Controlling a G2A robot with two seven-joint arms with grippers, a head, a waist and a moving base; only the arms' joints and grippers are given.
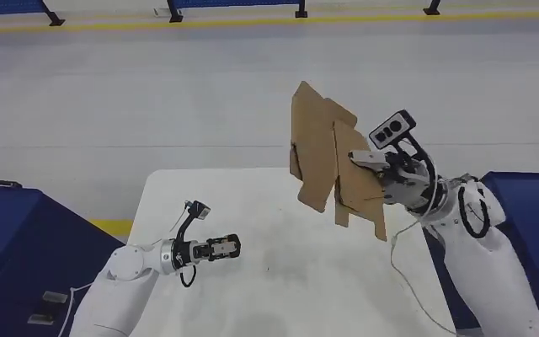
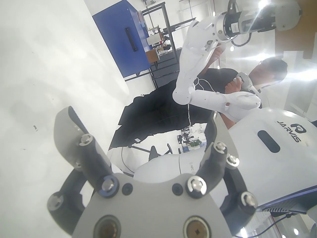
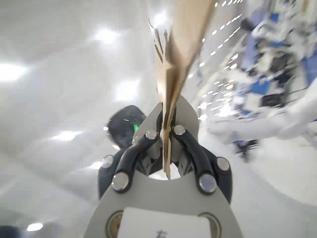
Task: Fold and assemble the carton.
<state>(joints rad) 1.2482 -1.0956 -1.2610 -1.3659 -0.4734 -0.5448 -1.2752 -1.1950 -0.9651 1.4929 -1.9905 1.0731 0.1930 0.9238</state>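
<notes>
Carton (image 1: 324, 147), still flat and unfolded, stands on edge in the right hand (image 1: 368, 162), whose two fingers (image 3: 190, 115) are pinched tight on the board's layers near one edge. In the right wrist view the hand (image 3: 168, 115) points up toward ceiling lights, and the carton (image 3: 188, 38) rises straight away from it, seen almost edge-on. From the top view the right arm is bent and raised at the tabletop's (image 1: 278, 286) right side. It holds the carton in the air over the far right part of the surface, flaps stepped along the board's upper and lower edges. The panels lean a little, top toward the far side.

The left hand (image 1: 234, 245) lies low over the near left of the tabletop, stretched toward the right, well apart from the carton. Its fingers are spread wide around nothing in the left wrist view (image 2: 140, 120), with the tabletop (image 2: 37, 50) just beside one finger. Bare surface lies between the two hands.
</notes>
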